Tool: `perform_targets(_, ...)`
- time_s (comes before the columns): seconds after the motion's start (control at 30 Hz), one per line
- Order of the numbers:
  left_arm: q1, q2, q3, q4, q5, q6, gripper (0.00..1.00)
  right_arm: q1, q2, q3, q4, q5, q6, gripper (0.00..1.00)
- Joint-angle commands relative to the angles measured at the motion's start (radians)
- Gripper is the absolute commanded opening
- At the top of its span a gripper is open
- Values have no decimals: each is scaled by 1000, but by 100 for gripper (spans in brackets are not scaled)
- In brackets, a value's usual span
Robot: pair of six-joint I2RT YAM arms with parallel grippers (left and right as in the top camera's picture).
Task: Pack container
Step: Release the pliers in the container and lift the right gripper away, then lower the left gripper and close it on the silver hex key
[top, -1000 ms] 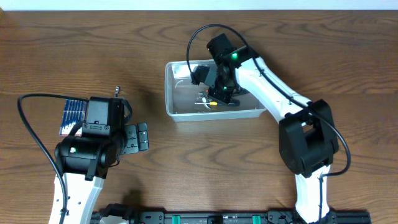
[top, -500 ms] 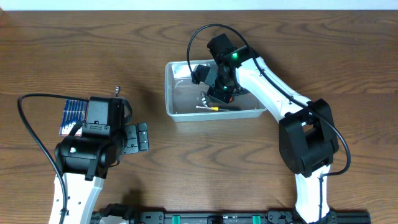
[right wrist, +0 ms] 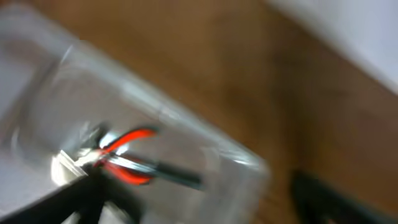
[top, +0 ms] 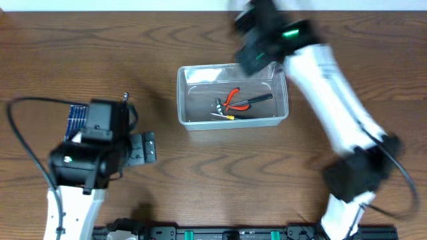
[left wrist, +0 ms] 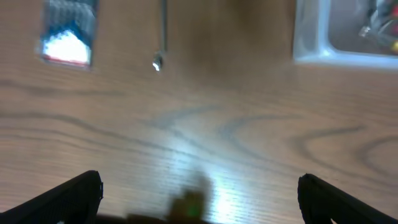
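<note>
One container, a clear tub with rounded corners, stands on the wooden tabletop, middle of the far half.

Contents, counted as far as the blur allows:
- one pair of red-handled pliers, lying flat near the centre;
- one dark slim piece touching the pliers on their right, possibly part of the same tool;
- one small yellow-tipped item by the near wall;
- one bright metal bit just left of the pliers.

Two arms, one gripper each.
- Right gripper: fingers spread wide at either lower corner of its wrist view, nothing between them, hanging over the container; heavily smeared in the overhead view, near the tub's far right corner.
- Left gripper: fingers spread wide and empty, high over bare tabletop, well apart from the container.

Outside the container, two items on the left:
- one blue flat pack, partly hidden under the left arm;
- one thin metal rod, just beside the pack, apart from it.
</note>
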Motion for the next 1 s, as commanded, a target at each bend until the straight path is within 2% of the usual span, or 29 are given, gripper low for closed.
perform_targets(0.0,0,89,196,-61,-77,-11,98,-175,-142,52,-55,24,291,99)
perform_targets(0.13,41,253,364,-89,-82,69,98,-406,-198,52,-164,-124,360,99)
perform_targets(0.23,97,365,393,-37,-127,83,98,-533,-199,51,-240,-159,360,99)
perform_targets(0.33,143,457,393,-9,-127,130,98,-600,-196,47,-289,-159,347,99)
perform_targets(0.47,198,570,384,60,-119,166,98,-639,-196,47,-319,-151,322,99)
perform_targets(0.6,233,662,375,130,-14,243,98,-652,-196,47,-342,-148,322,99)
perform_targets(0.97,293,868,375,177,30,368,99,-651,-196,47,-356,-133,304,99)
